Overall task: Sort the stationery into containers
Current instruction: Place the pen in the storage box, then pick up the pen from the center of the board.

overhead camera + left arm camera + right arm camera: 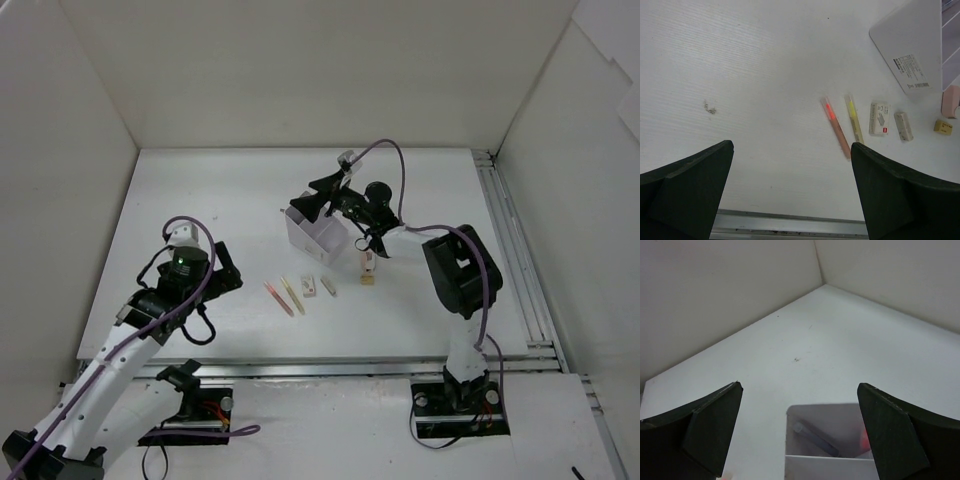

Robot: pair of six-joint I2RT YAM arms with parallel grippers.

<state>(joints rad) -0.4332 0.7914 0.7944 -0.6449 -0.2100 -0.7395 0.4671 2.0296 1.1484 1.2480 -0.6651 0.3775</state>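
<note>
Sorting in progress. The right hand [799, 386], fingers spread wide and holding nothing, hovers above the lavender box [308, 238], where a bluish pen [815, 437] already lies in one compartment. The left hand [792, 144], likewise spread and empty, hangs over the surface [765, 75] short of the pink pen [836, 127] and yellow pen [855, 119]. These lie side by side near two white erasers [879, 118], with a tan eraser [943, 126] beyond. The step appears to be between deposits. The next move calls for descending on one loose item, fingers straddling its narrow width.
</note>
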